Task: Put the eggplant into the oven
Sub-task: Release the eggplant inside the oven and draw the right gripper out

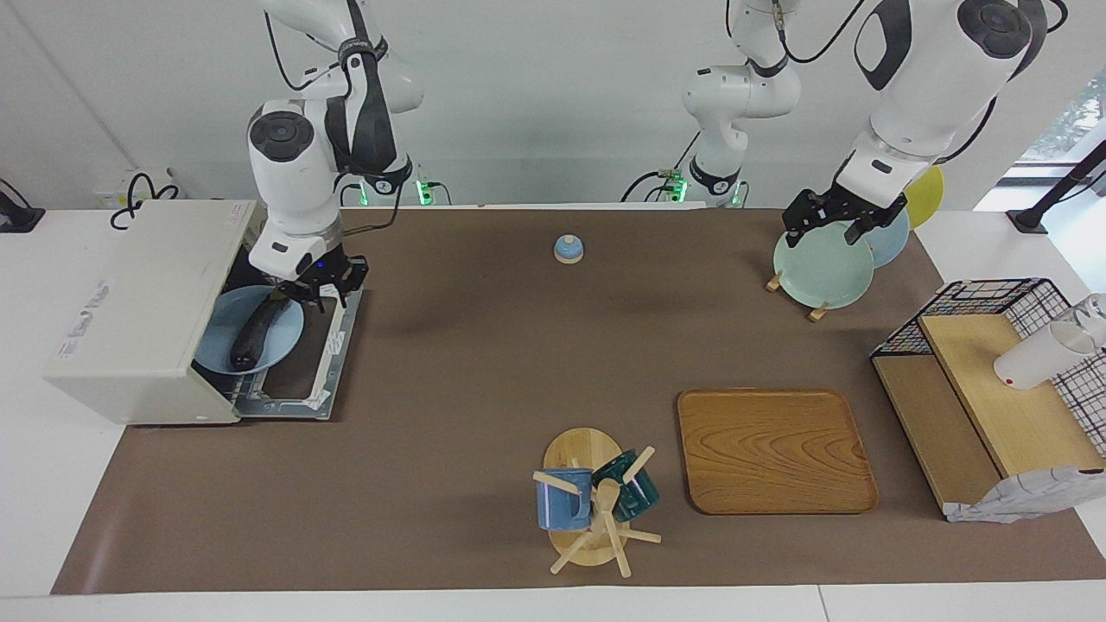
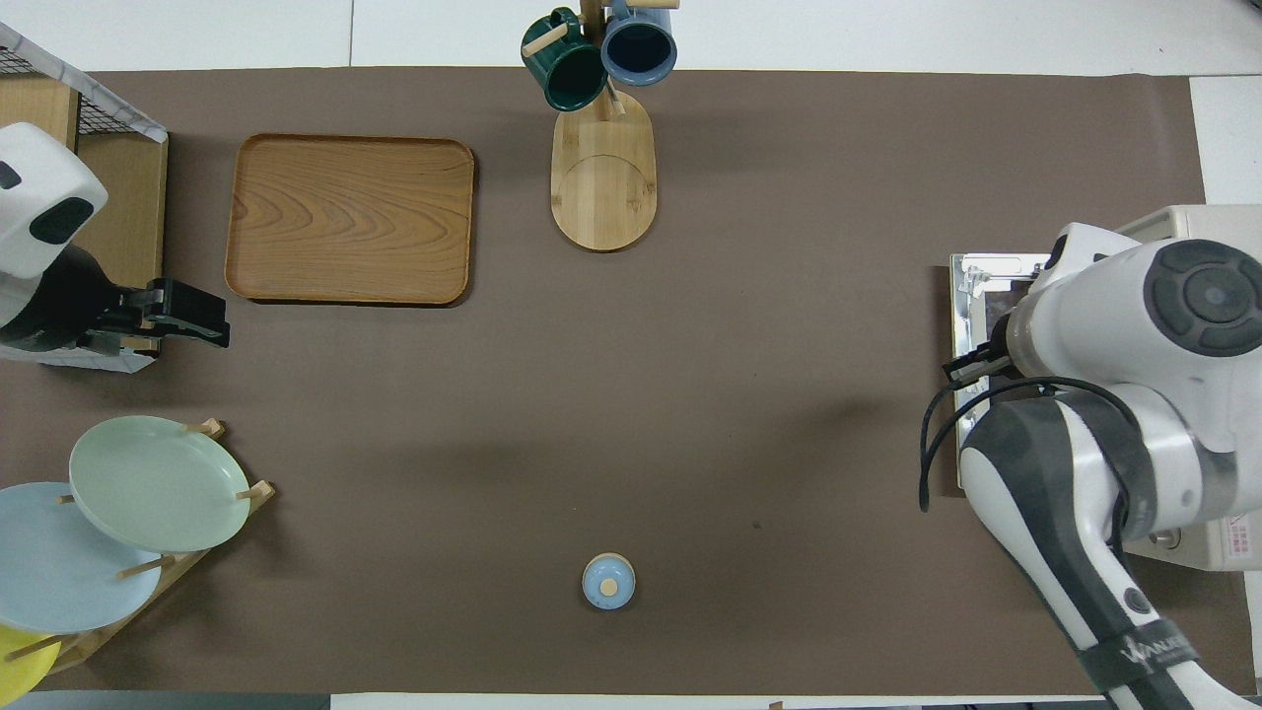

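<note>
Eggplant [image 1: 256, 333] — long, dark purple and a little bent — lies on a round light-blue plate [image 1: 220, 324] that sits in the mouth of the boxy cream-white toaster oven [image 1: 143, 302], over its flat-open door. The right gripper [image 1: 318, 289] hangs beside the eggplant, over the oven's open door; I cannot tell how its fingers stand. The left gripper [image 1: 831, 222] waits open high beside the pale-green plate [image 1: 821, 268].

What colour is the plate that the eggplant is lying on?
Light blue. The plate under the dark eggplant shows best in the facing view.
</note>
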